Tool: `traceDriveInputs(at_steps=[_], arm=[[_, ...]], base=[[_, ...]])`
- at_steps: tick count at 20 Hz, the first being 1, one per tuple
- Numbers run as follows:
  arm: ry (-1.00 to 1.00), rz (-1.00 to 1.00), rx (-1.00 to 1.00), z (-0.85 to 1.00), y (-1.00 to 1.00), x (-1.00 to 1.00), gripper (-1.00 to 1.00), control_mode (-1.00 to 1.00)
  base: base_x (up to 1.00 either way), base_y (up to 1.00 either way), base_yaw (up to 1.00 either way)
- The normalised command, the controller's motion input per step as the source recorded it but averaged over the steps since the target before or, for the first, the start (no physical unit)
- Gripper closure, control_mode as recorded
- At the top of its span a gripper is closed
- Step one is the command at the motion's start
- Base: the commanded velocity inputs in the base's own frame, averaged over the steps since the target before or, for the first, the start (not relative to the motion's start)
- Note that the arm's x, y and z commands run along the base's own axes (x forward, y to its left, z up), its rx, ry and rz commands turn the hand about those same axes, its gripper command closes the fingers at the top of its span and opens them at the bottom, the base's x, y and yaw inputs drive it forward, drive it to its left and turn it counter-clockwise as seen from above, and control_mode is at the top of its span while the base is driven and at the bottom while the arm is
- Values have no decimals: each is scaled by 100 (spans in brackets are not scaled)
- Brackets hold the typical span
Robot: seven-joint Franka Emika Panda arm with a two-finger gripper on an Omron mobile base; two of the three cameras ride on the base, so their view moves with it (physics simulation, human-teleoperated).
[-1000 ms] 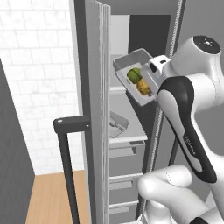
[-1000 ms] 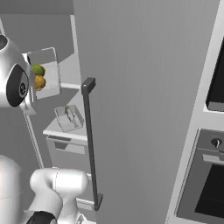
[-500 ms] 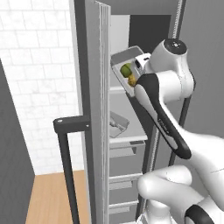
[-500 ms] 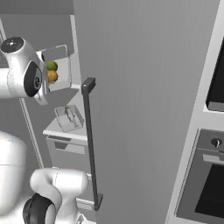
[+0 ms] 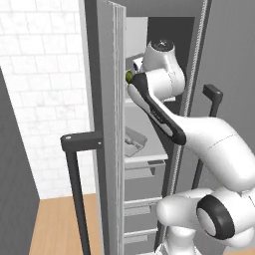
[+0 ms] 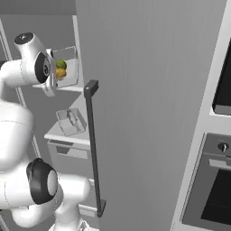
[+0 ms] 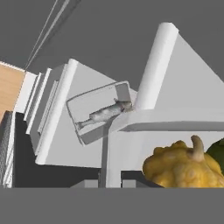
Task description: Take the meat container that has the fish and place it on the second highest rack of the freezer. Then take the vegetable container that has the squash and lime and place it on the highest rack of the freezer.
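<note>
The freezer (image 5: 149, 129) compartment is a narrow slot, walled on its left by the open door's edge (image 5: 115, 124) and on its right by the closed grey door with its long bar handle (image 6: 94, 149). The arm (image 5: 164, 109) and the vegetable container (image 6: 65, 72) with the squash (image 7: 181, 168) and lime (image 6: 61, 64) occupy the upper part at the highest rack (image 6: 67, 88). On the shelf below, the meat container (image 6: 71, 122) with the fish (image 7: 105, 113) sits near the front edge, leaving bare shelf behind and beside it.
</note>
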Motion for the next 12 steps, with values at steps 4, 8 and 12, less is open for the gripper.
traceDriveInputs(at_steps=[4, 8, 12], arm=[[0, -15, 0, 0, -2, 74, 100, -100], [0, -11, 0, 1, -5, 63, 100, -100], [0, -8, 0, -6, 0, 60, 100, -100]], base=[[0, 0, 0], [0, 0, 0], [0, 0, 0]])
